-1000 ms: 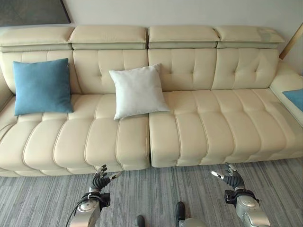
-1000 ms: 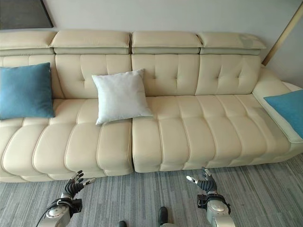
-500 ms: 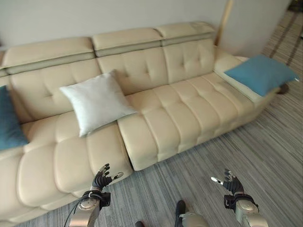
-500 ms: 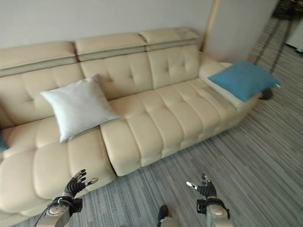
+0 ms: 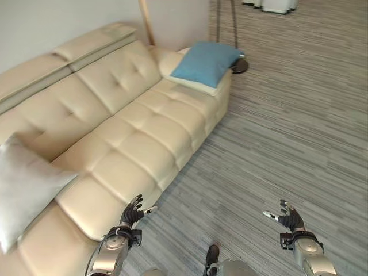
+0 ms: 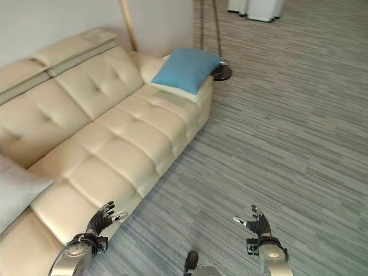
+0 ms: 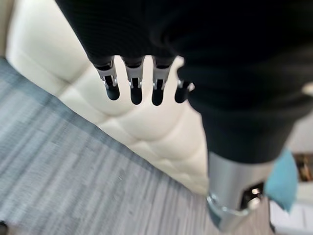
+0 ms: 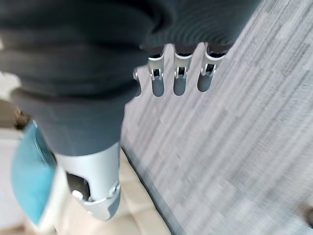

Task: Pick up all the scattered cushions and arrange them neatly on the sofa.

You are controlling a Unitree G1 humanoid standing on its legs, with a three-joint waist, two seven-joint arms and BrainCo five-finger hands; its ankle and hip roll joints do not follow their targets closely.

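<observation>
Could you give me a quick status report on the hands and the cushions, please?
Left hand and right hand open, empty. Blue cushion on sofa armrest; white cushion on seat. Carpet ahead unobstructed.

No legible text or labels.

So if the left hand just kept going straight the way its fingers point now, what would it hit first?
Most likely the front edge of the cream sofa. The left hand is open, holds nothing, and hovers over the carpet beside the seat; its wrist view shows the cushioning just past the fingers. Depth is uncertain.
</observation>
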